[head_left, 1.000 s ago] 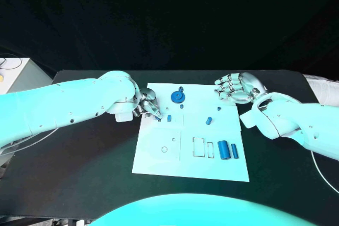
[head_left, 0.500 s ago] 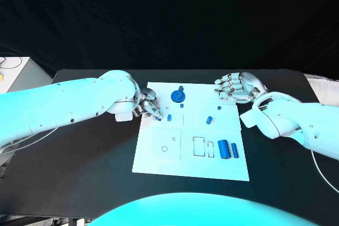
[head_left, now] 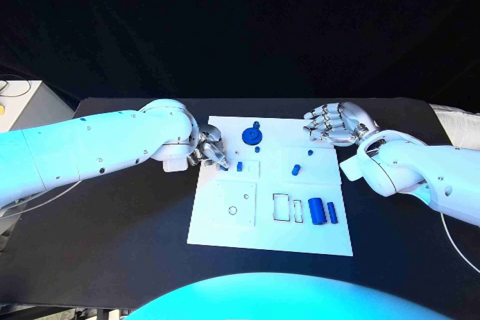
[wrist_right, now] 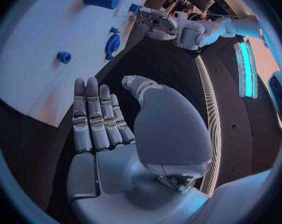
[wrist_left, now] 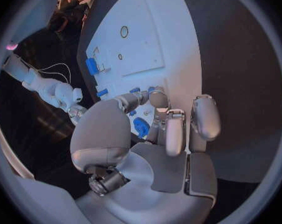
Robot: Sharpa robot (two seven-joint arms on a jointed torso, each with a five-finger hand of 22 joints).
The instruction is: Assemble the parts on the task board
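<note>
Nothing has moved much since 1 second ago: the left hand (head_left: 210, 152) still sits at the left edge of the task board (head_left: 270, 230), its fingers closed around a small blue peg (head_left: 239, 166). The right hand (head_left: 335, 125) stays by the board's far right corner, fingers straight, side by side, holding nothing. A round blue part (head_left: 251, 134) lies between the hands.

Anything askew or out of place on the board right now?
Nothing stands out. The white board lies flat, the blue pieces lie on it, the left hand is at a small blue piece and the right hand is empty.
</note>
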